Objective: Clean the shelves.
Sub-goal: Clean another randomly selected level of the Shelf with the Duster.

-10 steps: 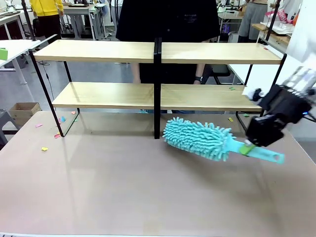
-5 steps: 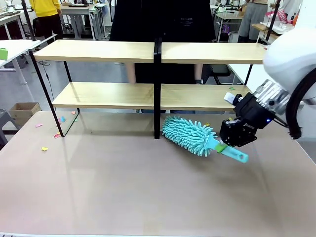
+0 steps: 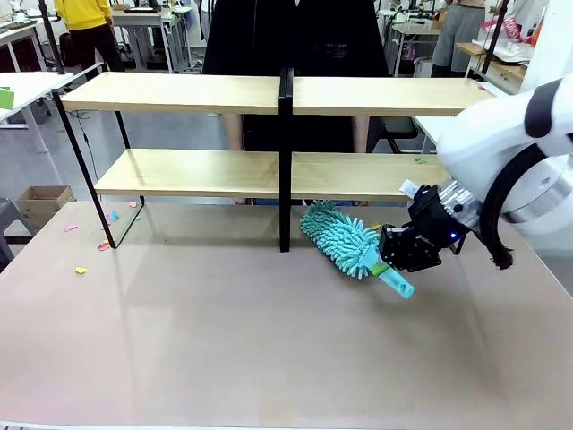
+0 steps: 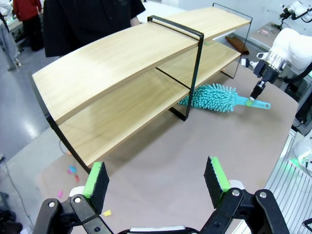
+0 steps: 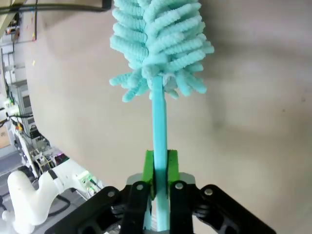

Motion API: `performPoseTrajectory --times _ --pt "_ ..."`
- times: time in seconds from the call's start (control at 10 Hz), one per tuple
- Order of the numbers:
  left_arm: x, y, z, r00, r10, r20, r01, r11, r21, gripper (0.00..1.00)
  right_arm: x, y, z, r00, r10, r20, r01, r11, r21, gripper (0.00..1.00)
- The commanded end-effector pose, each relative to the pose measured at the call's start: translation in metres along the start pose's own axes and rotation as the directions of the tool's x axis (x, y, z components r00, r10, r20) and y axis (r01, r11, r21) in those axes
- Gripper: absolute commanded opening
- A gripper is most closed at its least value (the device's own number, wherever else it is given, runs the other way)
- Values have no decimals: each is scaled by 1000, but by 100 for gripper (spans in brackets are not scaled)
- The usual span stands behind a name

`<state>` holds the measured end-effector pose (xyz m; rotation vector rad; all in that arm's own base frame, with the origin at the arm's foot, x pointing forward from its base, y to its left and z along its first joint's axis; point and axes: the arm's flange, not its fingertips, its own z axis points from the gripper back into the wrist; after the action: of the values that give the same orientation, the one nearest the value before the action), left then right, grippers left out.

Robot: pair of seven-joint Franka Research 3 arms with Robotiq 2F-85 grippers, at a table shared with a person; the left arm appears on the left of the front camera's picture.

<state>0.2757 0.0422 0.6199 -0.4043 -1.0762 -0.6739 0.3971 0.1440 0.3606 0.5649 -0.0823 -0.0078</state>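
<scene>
Across the far side of the table (image 3: 224, 340) stand the shelves (image 3: 179, 92): two tiers of light boards on a thin black frame, split by a central post (image 3: 285, 161), with a person (image 3: 295, 36) behind them. All four boards look bare, apart from a small green scrap (image 3: 421, 161) on the lower right one.

Just right of the post's foot, below and slightly in front of the lower right board's edge, is the fluffy teal duster (image 3: 338, 237). Its head is low over the tabletop, and I cannot tell whether it touches. Its long axis runs at a slant from the post outward, toward the shelves' right end and the near side. The handle ends in the right gripper (image 3: 382, 265), whose green pads (image 5: 149, 168) are clamped tight on it from both sides.

From those fingers the boards lie up and beyond, but I judge the coming move to be a draw back out to the right, with the head kept low, below the lower right board. The right arm is the nearer one by far.

The left gripper (image 4: 156, 178) hangs well in front of the shelves' left half, jaws spread wide and empty. Coloured paper scraps (image 3: 109, 218) lie by the shelves' left foot.
</scene>
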Motion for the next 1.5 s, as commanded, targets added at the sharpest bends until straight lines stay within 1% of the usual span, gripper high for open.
performPoseTrajectory --times 0.0,0.1,0.3,0.4,0.5,0.6,0.7,0.8,0.9,1.0,1.1,1.2,1.3,1.4 --pt "0 -1 0 1000 3 -7 -3 1000 9 100 6 -9 -16 1000 -7 28 8 999 -34 12" --pt "0 -1 0 1000 3 -7 -3 1000 9 100 8 -22 -10 998 -41 44 44 996 -74 12" --pt "0 -1 0 1000 3 -7 -3 1000 9 100 8 -48 14 992 -105 76 114 986 -125 12" --pt "0 -1 0 1000 3 -7 -3 1000 9 100 6 -56 25 983 -133 126 152 975 -161 12" --pt "0 -1 0 1000 3 -7 -3 1000 9 100 3 -59 33 971 -158 182 194 959 -204 12" --pt "0 -1 0 1000 3 -7 -3 1000 9 100 0 -58 37 956 -197 215 247 939 -239 12" --pt "0 -1 0 1000 3 -7 -3 1000 9 100 -2 -58 38 938 -257 232 315 910 -268 12" --pt "0 -1 0 1000 3 -7 -3 1000 9 100 -3 -58 38 922 -290 255 359 888 -287 12" --pt "0 -1 0 1000 3 -7 -3 1000 9 100 -5 -55 40 919 -278 278 355 890 -284 12" --pt "0 -1 0 1000 3 -7 -3 1000 9 100 -9 -49 45 933 -234 275 301 924 -236 12" --pt "0 -1 0 1000 3 -7 -3 1000 9 100 -15 -41 57 914 -208 349 307 916 -258 12" --pt "0 -1 0 1000 3 -7 -3 1000 9 100 -19 -35 66 898 -184 399 321 895 -309 12" --pt "0 -1 0 1000 3 -7 -3 1000 9 100 -25 -29 70 880 -149 452 341 859 -381 12" --pt "0 -1 0 1000 3 -7 -3 1000 9 100 -30 -25 71 884 -140 447 337 852 -401 12"
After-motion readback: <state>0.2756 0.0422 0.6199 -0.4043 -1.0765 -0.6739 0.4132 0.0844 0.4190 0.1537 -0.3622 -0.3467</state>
